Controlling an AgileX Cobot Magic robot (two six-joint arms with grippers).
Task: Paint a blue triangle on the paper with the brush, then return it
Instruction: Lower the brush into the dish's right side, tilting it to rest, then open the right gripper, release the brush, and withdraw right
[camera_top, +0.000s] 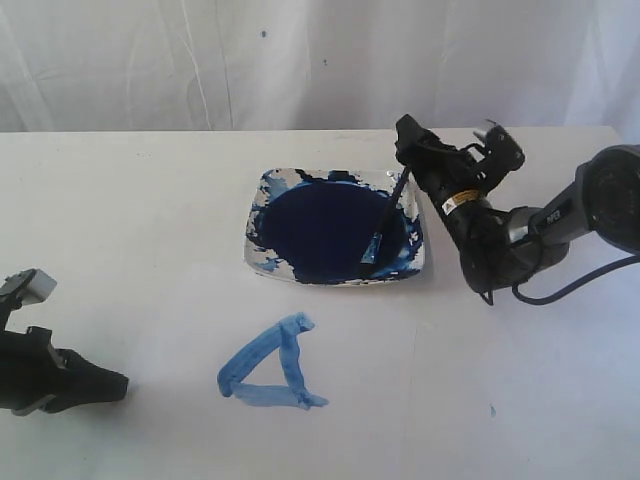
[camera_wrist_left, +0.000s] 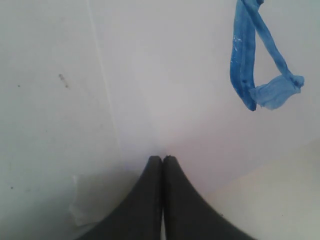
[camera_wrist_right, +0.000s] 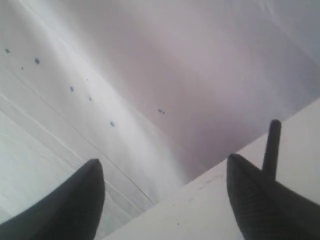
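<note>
With the blue triangle (camera_top: 270, 365) complete on the paper (camera_wrist_left: 200, 100) near the table's front edge, the brush (camera_top: 388, 215) rested tip-down in the paint dish (camera_top: 258, 258) beside the right gripper (camera_top: 450, 138), jaws spread, while the left gripper (camera_top: 118, 383) idled, jaws pressed together.

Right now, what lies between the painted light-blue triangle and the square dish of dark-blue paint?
Nothing but bare white surface. The exterior view shows no object on the stretch from the light-blue triangle up to the square dish.
</note>
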